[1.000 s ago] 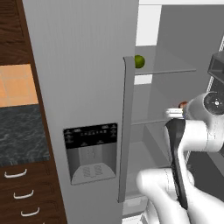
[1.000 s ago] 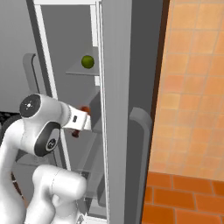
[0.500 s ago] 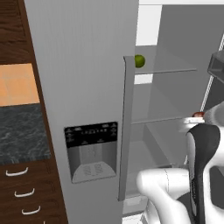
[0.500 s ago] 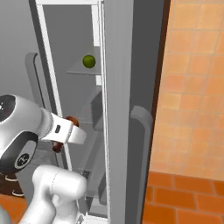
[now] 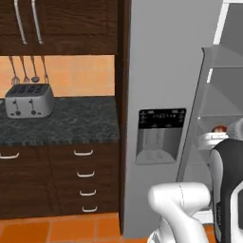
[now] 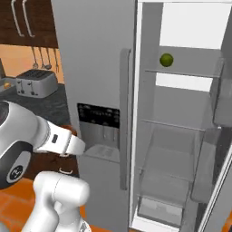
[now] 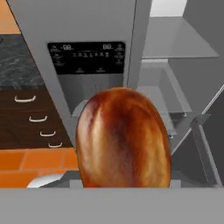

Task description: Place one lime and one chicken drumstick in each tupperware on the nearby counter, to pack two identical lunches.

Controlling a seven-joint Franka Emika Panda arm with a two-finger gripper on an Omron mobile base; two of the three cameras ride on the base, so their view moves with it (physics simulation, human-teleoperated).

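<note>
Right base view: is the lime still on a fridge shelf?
Yes, the lime sits on the upper glass shelf inside the open fridge, with nothing touching it.

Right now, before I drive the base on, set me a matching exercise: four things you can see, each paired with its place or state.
Things:
1. lime
2. chicken drumstick
3. toaster
4. fridge door

Places or states:
A. on the dark counter
B. swung open
C. on an upper fridge shelf
D. held in the pincer, close to the hand camera

Pairs: 1-C, 2-D, 3-A, 4-B
</note>
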